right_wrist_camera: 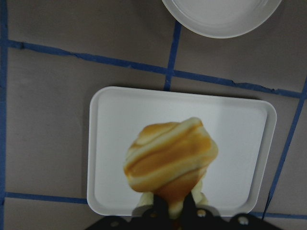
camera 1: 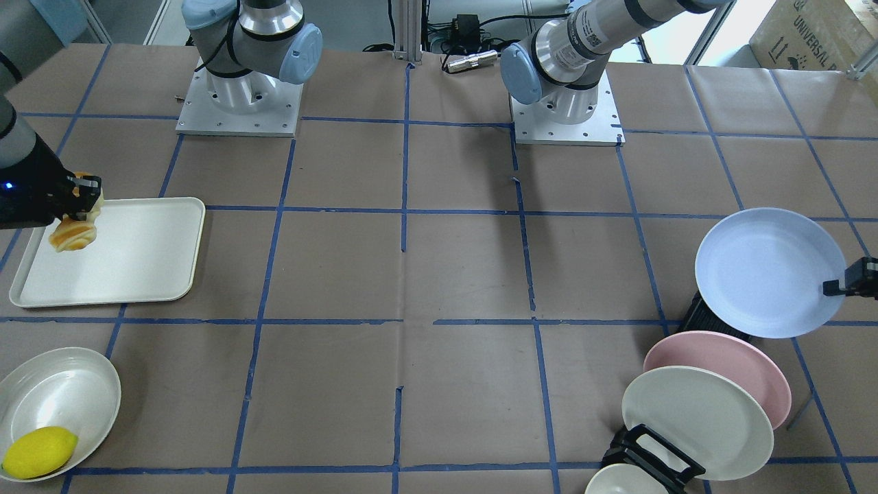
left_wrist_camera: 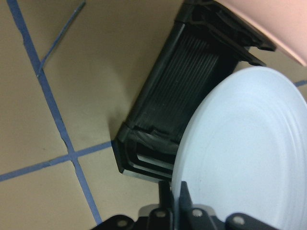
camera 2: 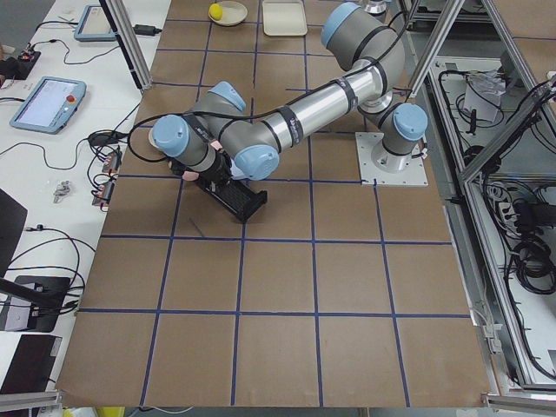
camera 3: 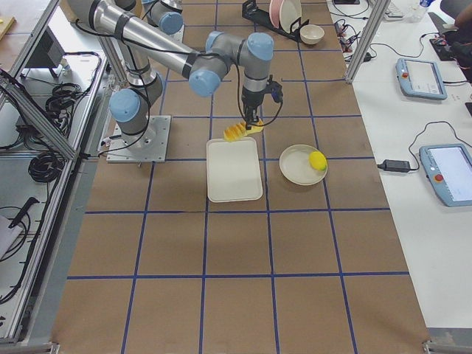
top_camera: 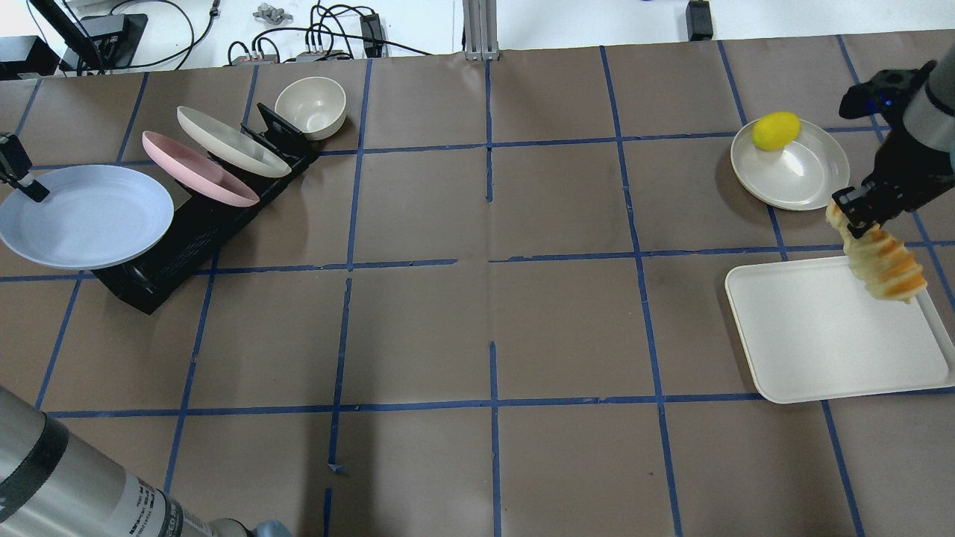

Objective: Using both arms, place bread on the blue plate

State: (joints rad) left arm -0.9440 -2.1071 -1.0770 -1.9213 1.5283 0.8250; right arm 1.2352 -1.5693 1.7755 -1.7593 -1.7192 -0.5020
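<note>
The right arm [camera 3: 151, 38] stretches from its base toward the right end of the desk [top_camera: 492, 313]. Its wrist is turned downward, so the right claw [top_camera: 850, 212] points down, fingers pinched on one end of the bread [top_camera: 884, 262]. The left arm [camera 2: 304, 117] reaches toward the opposite end. The left claw [top_camera: 30, 190] clamps the rim of the blue plate [top_camera: 89, 216], one finger on each face.

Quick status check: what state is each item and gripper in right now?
bread: lifted over the tray in right gripper.
blue plate: rim pinched by left gripper, at the rack end.
pink plate: leaning in rack.
cream plate: leaning in rack.
lemon: lying in the dish.
</note>
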